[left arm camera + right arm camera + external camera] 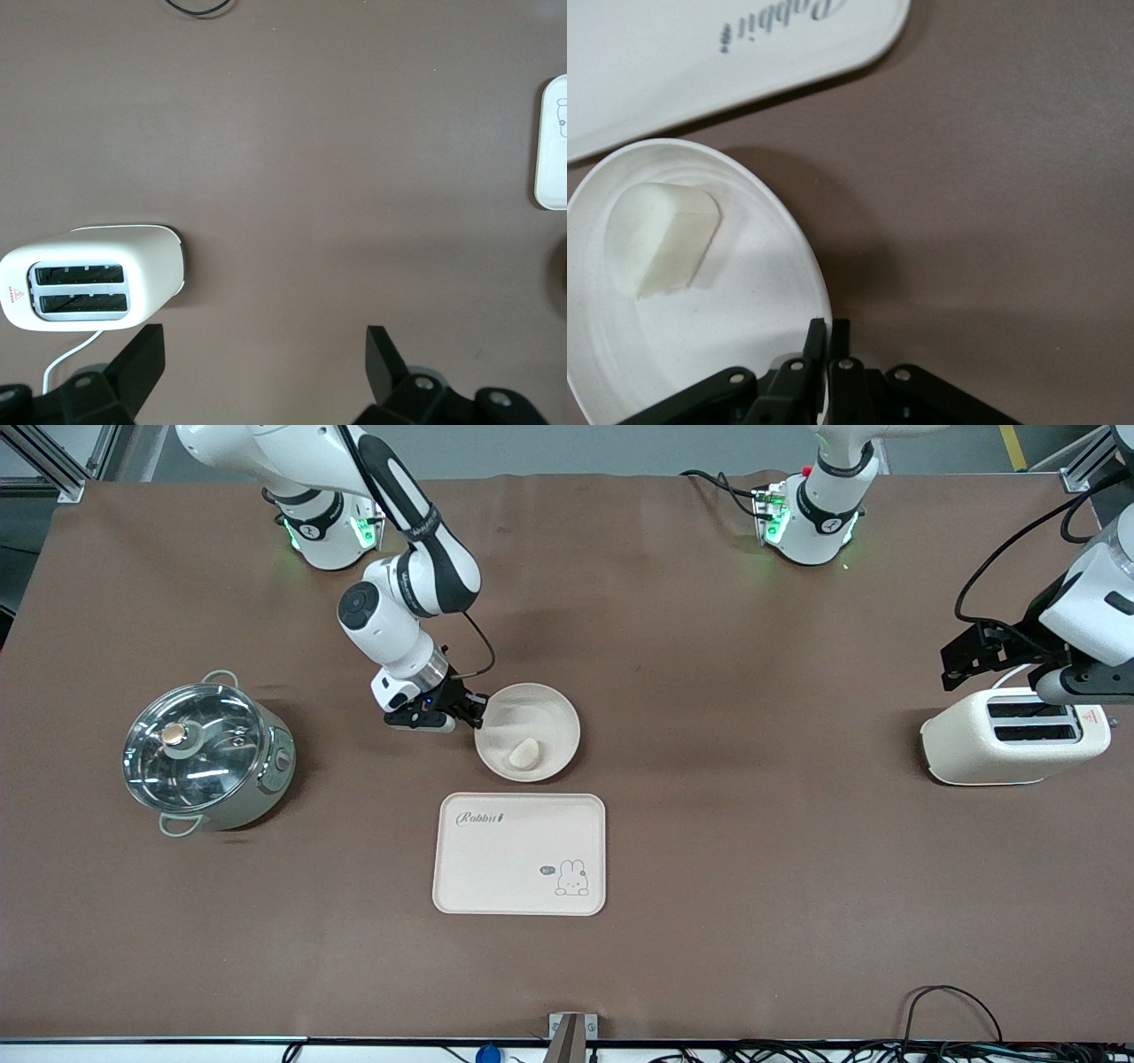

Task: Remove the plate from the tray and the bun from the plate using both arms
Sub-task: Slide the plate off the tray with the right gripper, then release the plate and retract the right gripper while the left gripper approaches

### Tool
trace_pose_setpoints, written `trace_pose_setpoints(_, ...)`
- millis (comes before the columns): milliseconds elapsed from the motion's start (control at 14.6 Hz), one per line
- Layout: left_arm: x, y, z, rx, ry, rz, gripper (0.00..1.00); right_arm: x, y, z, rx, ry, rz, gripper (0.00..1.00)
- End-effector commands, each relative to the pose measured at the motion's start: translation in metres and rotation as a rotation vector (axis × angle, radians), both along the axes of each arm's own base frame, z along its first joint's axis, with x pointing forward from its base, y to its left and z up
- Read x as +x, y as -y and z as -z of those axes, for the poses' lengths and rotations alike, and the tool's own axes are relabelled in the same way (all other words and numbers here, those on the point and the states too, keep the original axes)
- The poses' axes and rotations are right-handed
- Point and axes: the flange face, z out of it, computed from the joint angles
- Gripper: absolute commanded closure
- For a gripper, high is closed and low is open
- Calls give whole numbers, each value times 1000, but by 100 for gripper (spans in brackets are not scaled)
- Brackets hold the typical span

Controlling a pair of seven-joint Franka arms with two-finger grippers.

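The plate (528, 732) is held just above the brown desk (709, 646), a little farther from the front camera than the tray (519, 854), with a narrow strip of bare desk between them. The bun (523, 754) lies inside the plate, on the part of the plate nearest to the tray. The right tool (469, 713) is low at the rim of the plate, on the edge that faces the right arm's end of the desk. In the right wrist view the two fingers (817, 341) of this tool are pressed together on the thin rim of the plate (700, 354), one inside the rim and one outside, so the tool is closed and gripping the plate. The bun (666, 239) is apart from the fingers, further into the plate, toward the tray (700, 62). The left tool (974, 657) waits above the toaster (1010, 737), well apart from the plate, at the left arm's end of the desk. Its fingers (142, 359) stand wide apart with nothing between them. A pot (208, 751) with a glass lid stands well apart from the plate, toward the right arm's end.
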Motion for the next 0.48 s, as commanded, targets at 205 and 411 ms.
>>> trace_pose_setpoints(205,2,0,-2,13,10,8,0,-2,6,3,19,-12,54,35)
trace_pose_setpoints(411,1,9,-2,7,12,6,0,3,7,-9,50,-2,97,0)
